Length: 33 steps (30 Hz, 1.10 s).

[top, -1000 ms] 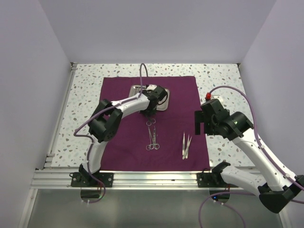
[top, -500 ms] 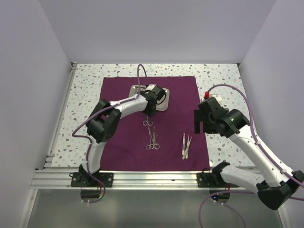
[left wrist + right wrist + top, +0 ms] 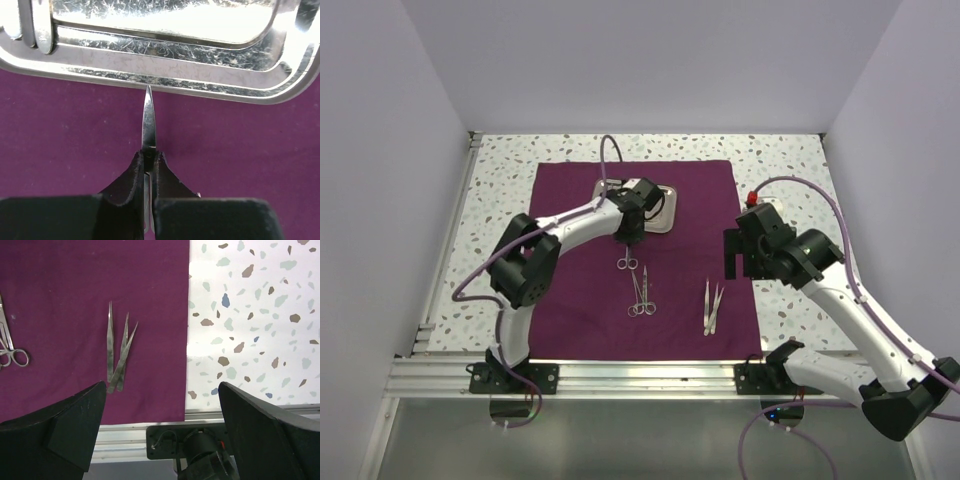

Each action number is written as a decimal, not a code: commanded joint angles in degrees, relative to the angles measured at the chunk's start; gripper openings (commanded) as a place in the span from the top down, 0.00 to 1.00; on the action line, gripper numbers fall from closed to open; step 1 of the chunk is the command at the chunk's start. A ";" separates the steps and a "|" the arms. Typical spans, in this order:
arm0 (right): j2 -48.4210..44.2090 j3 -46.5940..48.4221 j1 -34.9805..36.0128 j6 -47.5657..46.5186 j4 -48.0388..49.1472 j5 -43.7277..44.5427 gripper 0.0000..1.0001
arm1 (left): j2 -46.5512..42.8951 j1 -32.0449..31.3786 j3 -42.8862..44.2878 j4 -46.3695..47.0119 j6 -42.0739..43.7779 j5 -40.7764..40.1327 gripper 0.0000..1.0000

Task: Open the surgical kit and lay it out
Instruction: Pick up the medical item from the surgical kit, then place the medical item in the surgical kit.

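The dark purple cloth (image 3: 580, 290) lies spread flat, with the shiny steel tray (image 3: 663, 208) at its far middle. My left gripper (image 3: 632, 238) is shut on slim ring-handled scissors (image 3: 627, 262). In the left wrist view the blade (image 3: 148, 117) sticks out of the gripper (image 3: 149, 159) with its tip at the tray's rim (image 3: 165, 82). Two more pairs of scissors (image 3: 642, 297) and the tweezers (image 3: 712, 305) lie on the cloth nearer me. My right gripper (image 3: 735, 255) hangs open over the cloth's right edge, nothing between its fingers (image 3: 75, 425); the tweezers (image 3: 117, 355) lie below it.
Speckled tabletop (image 3: 790, 170) surrounds the cloth. An aluminium rail (image 3: 620, 372) runs along the near edge, with white walls on three sides. More steel pieces (image 3: 42, 30) rest in the tray's left end. A motor mount (image 3: 200, 447) sits under the right gripper.
My left gripper has closed on the scissors by the tray and shifted them slightly left. Its elbow swung left. The right arm drifted a little left, still open.
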 commanded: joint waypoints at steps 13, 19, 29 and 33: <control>-2.55 -2.87 0.21 -1.22 2.82 -3.65 0.02 | -9.88 -11.60 -8.91 -1.80 -13.09 2.94 1.00; -3.96 -3.66 0.12 -1.14 1.59 -3.74 0.02 | -11.45 -12.40 -12.52 0.67 -14.41 4.53 0.71; -5.89 -3.05 0.12 0.62 -0.52 -2.25 0.02 | -9.79 -8.63 -1.38 -3.38 -5.81 -0.48 0.51; -6.42 -2.52 0.21 1.85 -1.57 -1.63 0.02 | -6.37 -2.13 3.73 -0.40 1.57 1.01 0.51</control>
